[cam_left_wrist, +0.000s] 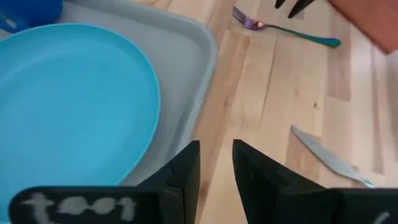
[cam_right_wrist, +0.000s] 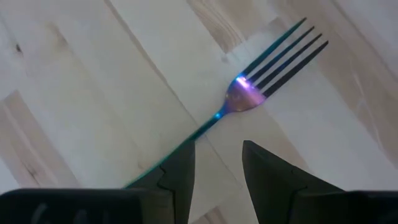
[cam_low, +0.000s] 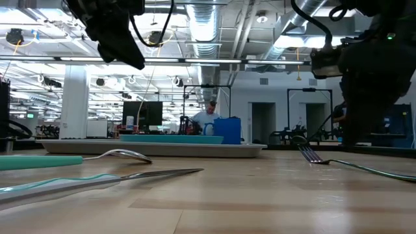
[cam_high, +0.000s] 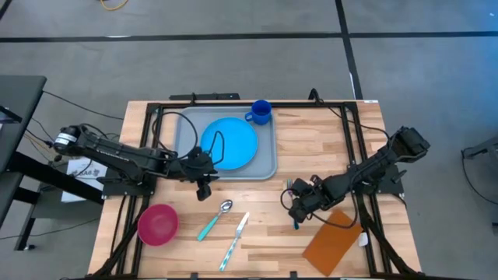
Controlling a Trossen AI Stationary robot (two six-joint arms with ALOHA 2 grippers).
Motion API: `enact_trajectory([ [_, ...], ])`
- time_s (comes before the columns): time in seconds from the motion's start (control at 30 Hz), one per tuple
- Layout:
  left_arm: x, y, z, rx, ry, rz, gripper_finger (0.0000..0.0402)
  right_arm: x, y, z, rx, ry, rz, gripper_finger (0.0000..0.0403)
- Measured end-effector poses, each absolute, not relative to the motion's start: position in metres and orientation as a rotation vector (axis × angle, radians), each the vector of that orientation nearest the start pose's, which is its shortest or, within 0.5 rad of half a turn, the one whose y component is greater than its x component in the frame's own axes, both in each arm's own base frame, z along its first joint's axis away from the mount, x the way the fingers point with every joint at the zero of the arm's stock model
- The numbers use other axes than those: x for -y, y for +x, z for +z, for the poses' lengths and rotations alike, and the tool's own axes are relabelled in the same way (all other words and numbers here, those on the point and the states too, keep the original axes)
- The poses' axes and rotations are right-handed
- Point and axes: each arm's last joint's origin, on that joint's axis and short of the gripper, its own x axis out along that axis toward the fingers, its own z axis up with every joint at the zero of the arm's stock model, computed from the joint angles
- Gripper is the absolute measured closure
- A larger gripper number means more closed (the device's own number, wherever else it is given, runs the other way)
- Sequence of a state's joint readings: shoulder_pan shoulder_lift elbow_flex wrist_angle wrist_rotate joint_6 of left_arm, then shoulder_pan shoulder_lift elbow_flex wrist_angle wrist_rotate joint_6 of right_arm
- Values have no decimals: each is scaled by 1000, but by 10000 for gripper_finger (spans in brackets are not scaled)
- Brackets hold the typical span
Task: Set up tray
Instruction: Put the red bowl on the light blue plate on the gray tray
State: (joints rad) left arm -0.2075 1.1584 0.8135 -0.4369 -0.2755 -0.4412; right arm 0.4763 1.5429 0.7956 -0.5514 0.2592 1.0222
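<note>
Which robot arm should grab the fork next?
Probably the right arm: its gripper hovers open right over the fork on the table. The left gripper sits by the tray, farther away.

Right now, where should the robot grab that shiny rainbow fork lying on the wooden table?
Probably by the slim handle just behind the neck of the iridescent metal fork, coming straight down from above. It lies flat on the light wooden table, so only its narrow sides offer a pinch. The right gripper already hovers there, fingers slightly apart astride the handle.
</note>
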Motion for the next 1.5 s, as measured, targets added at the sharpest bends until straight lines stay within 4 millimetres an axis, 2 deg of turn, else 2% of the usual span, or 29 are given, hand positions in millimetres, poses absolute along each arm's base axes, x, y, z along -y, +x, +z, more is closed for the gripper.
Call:
enact_trajectory([
  [0.2, 52, 226, 250, -755, -270, 166, 319, -113, 235, 153, -1131, 437, -421, 278],
  [0.37, 64, 216, 244, -871, -332, 120, 319, -113, 237, 154, -1118, 445, -414, 278],
  [0.6, 97, 197, 240, -986, -529, 107, 325, -114, 238, 154, -1106, 451, -409, 278],
  [0.83, 127, 188, 261, -979, -631, 18, 360, -117, 244, 157, -1051, 466, -354, 278],
  [0.93, 134, 186, 272, -977, -614, -64, 376, -118, 246, 158, -1033, 432, -321, 278],
  [1.07, 138, 184, 273, -1027, -564, -180, 386, -118, 249, 160, -984, 357, -299, 278],
  [1.13, 138, 183, 273, -1071, -626, -190, 387, -118, 251, 161, -964, 320, -289, 278],
  [1.23, 139, 184, 267, -1125, -725, -106, 377, -117, 251, 161, -969, 261, -261, 278],
  [1.4, 153, 189, 247, -1189, -697, -45, 346, -112, 254, 161, -978, 175, -226, 278],
  [1.5, 163, 195, 230, -1284, -702, -11, 324, -106, 256, 161, -983, 137, -222, 278],
])
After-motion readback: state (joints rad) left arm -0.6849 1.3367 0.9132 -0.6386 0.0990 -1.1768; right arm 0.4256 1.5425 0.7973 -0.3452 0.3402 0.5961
